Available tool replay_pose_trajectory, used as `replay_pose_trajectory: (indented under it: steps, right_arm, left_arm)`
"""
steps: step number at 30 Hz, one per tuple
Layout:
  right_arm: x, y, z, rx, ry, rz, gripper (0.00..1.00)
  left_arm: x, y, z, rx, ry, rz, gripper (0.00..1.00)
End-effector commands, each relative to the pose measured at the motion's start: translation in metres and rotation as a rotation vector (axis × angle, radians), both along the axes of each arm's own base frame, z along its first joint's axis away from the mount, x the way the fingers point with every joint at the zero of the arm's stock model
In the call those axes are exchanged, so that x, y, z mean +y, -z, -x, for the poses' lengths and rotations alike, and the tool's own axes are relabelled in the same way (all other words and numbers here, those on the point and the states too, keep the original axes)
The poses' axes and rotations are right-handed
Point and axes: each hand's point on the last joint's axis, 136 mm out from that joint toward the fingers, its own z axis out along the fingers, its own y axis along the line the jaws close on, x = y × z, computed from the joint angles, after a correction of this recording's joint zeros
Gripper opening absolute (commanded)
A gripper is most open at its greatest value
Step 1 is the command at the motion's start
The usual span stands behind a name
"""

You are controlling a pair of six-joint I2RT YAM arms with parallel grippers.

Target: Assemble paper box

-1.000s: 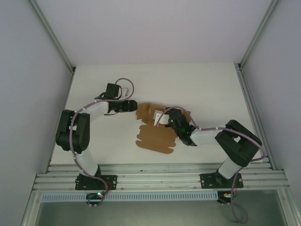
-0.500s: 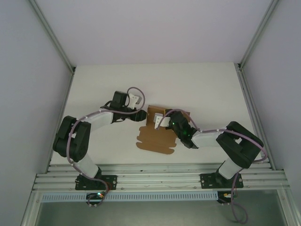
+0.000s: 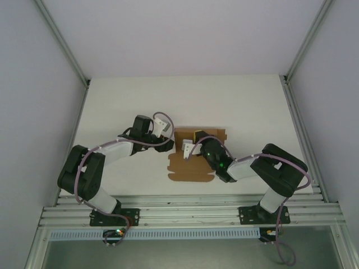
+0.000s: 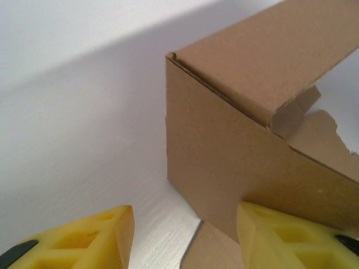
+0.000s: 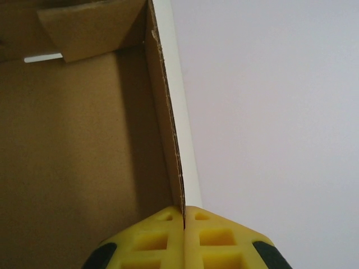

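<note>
The paper box (image 3: 188, 168) is a brown cardboard piece lying mid-table, partly folded, with walls standing at its far end. Inside the box's far end, my right gripper (image 3: 195, 138) is shut on the top edge of an upright wall (image 5: 162, 112); the wrist view shows its fingers (image 5: 168, 235) pinching the cardboard, with the box floor (image 5: 84, 140) to the left. My left gripper (image 3: 170, 142) sits at the box's left far corner. Its jaws (image 4: 185, 238) are open around the lower corner of a standing wall (image 4: 224, 145). The right finger (image 4: 291, 235) is against the wall and the left finger (image 4: 84, 241) is clear of it.
The white table (image 3: 235, 101) stretches free behind and to both sides of the box. Metal frame rails (image 3: 190, 204) run along the near edge, and upright posts (image 3: 291, 73) and side walls bound the table.
My left arm has swung right up to the box's corner, its jaws narrowing. The right gripper has hardly moved, and the box now sits squarer.
</note>
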Motion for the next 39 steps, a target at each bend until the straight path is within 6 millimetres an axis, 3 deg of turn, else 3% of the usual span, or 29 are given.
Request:
replay_pose_trajectory:
  steps: [1, 4, 11, 18, 21, 26, 39]
  right_arm:
    - [0.003, -0.039, -0.013, -0.075, -0.010, -0.087, 0.00]
    - [-0.001, -0.037, -0.017, -0.060, -0.015, -0.061, 0.00]
    - [-0.002, 0.006, -0.005, 0.036, -0.018, -0.032, 0.00]
    - [-0.009, 0.046, 0.021, 0.059, 0.017, 0.041, 0.00]
    - [-0.009, 0.042, 0.028, 0.058, 0.038, -0.002, 0.00]
    - [-0.005, 0.036, 0.030, 0.052, 0.021, 0.007, 0.00]
    - [-0.006, 0.035, 0.033, 0.079, 0.022, -0.006, 0.00]
  left_arm:
    - [-0.003, -0.003, 0.004, -0.012, 0.047, -0.005, 0.50]
    - [-0.005, -0.007, -0.004, -0.023, 0.044, 0.011, 0.49]
    - [-0.018, -0.017, -0.026, -0.053, 0.079, 0.036, 0.50]
    - [-0.015, 0.000, -0.013, 0.007, 0.102, 0.009, 0.50]
    - [-0.009, 0.005, -0.005, 0.008, 0.086, 0.016, 0.51]
    - [-0.022, -0.004, 0.018, 0.013, 0.183, 0.085, 0.57]
    - [-0.021, -0.017, 0.013, -0.026, 0.175, 0.170, 0.67]
